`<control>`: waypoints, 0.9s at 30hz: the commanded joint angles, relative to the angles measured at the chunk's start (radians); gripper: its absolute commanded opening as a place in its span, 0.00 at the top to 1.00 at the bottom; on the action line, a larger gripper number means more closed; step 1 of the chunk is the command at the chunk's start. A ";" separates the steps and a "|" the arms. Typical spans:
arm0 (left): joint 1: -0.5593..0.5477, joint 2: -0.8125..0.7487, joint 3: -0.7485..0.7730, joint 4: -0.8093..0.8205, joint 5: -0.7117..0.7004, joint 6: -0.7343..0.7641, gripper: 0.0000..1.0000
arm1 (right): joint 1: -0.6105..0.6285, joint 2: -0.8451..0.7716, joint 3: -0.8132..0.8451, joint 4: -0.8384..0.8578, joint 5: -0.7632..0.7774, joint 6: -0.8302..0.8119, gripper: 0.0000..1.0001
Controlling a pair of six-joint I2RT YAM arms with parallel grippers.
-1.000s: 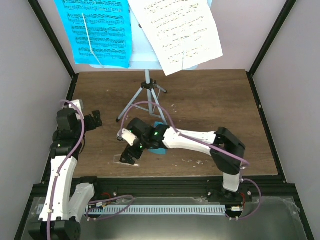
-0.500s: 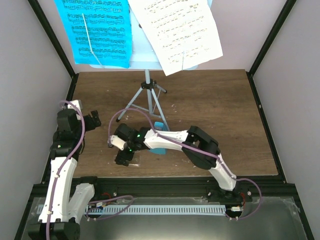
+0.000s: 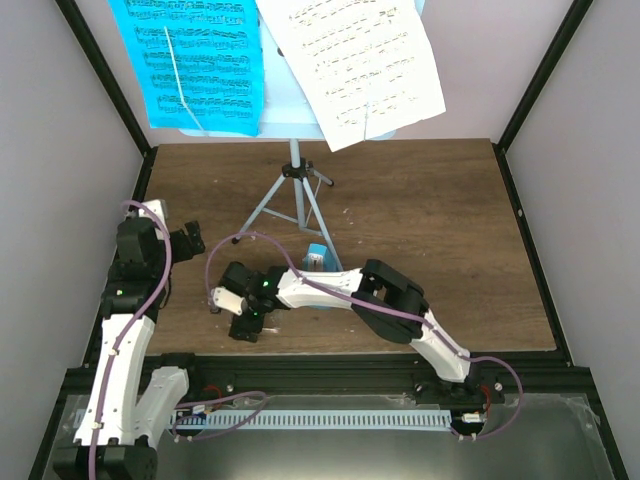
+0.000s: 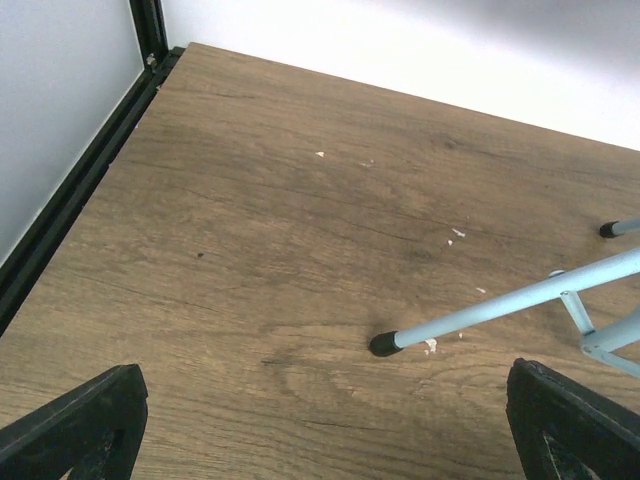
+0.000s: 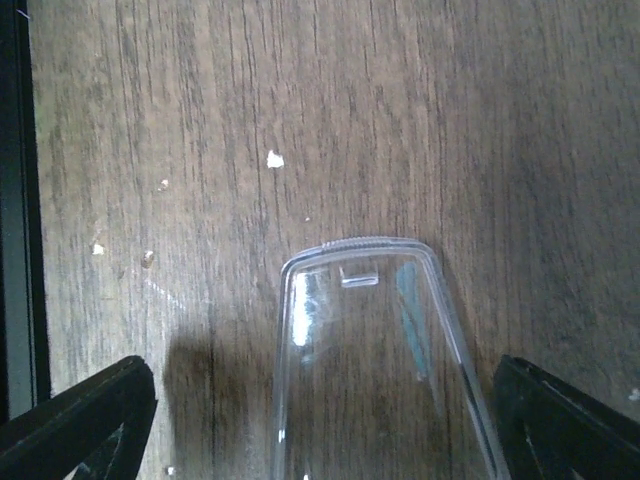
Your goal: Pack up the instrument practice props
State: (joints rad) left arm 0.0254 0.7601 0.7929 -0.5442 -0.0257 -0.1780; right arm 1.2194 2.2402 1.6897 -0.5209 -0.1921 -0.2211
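The pale blue music stand stands on tripod legs at the back of the table, carrying a cyan music sheet and a white music sheet. The teal metronome stands near the front tripod leg, without its cover. The clear cover lies flat on the wood, between the fingers of my right gripper, which is open just above it. My left gripper is open and empty, and a tripod leg tip lies ahead of it.
The black frame rail runs along the table's near edge, close to the cover. Small white crumbs dot the wood. Another tripod leg tip is at the far right of the left wrist view.
My right arm has stretched further left and toward the near edge, moving off the metronome, which now shows more. The left arm has barely moved.
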 commanded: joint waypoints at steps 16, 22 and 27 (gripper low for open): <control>-0.013 -0.007 -0.003 0.007 -0.008 0.012 0.01 | 0.005 -0.014 -0.046 -0.051 0.099 -0.055 0.31; -0.015 -0.007 -0.005 0.009 -0.005 0.012 0.01 | 0.005 -0.087 -0.114 0.021 0.072 -0.055 0.38; -0.014 -0.009 -0.008 0.010 -0.002 0.014 0.00 | 0.004 -0.187 -0.191 0.103 0.060 -0.040 0.41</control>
State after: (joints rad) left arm 0.0139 0.7616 0.7925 -0.5442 -0.0250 -0.1776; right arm 1.2198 2.1464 1.5379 -0.4770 -0.1192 -0.2722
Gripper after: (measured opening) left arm 0.993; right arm 0.601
